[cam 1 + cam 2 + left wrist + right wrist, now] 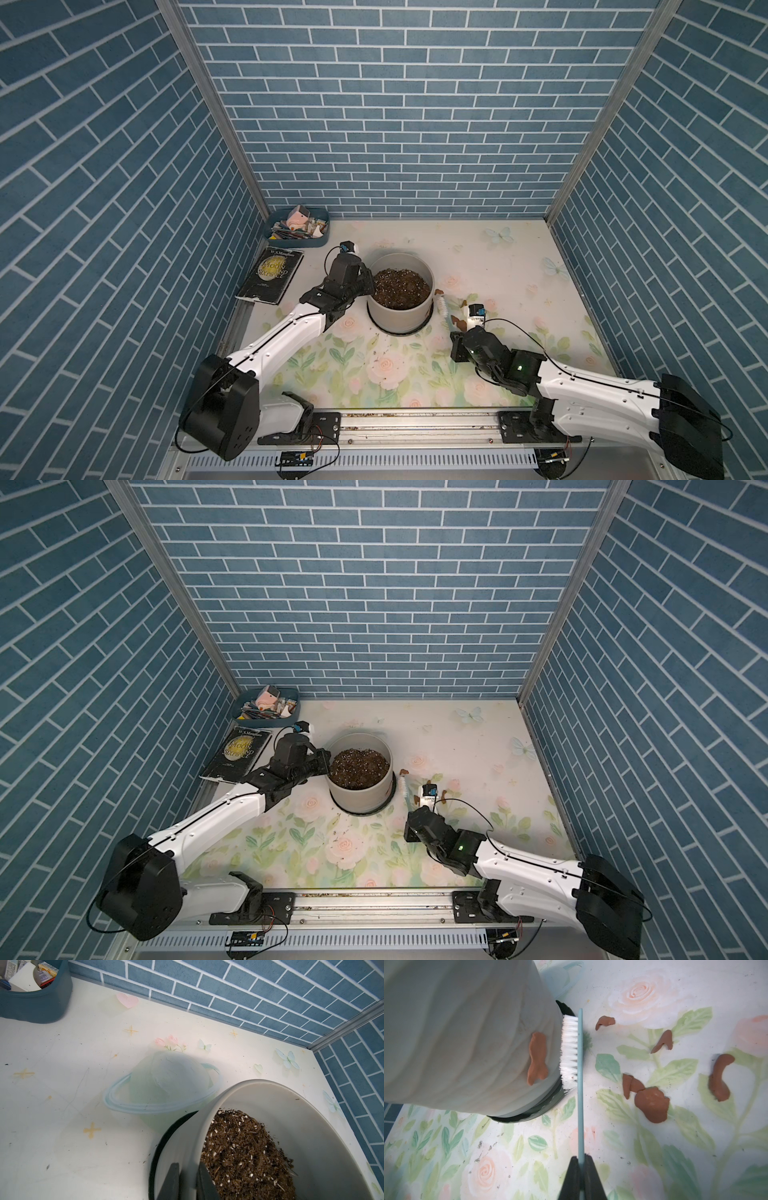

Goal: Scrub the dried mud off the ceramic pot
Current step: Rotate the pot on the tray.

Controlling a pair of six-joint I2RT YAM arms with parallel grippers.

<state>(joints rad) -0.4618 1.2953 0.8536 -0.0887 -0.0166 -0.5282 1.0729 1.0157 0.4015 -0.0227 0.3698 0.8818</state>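
The pale grey ceramic pot stands mid-table on a black saucer, with dark speckled soil inside. My left gripper is shut on the pot's rim, one finger outside the wall and one inside against the soil. My right gripper is shut on the thin blue handle of a brush. The brush's white bristles are just short of the pot's lower wall, right beside a strip of brown dried mud stuck to that wall.
Several brown mud flakes lie on the floral mat to the right of the pot. A blue tray of clutter stands in the back left corner. A black book lies in front of it. Brick-patterned walls close three sides.
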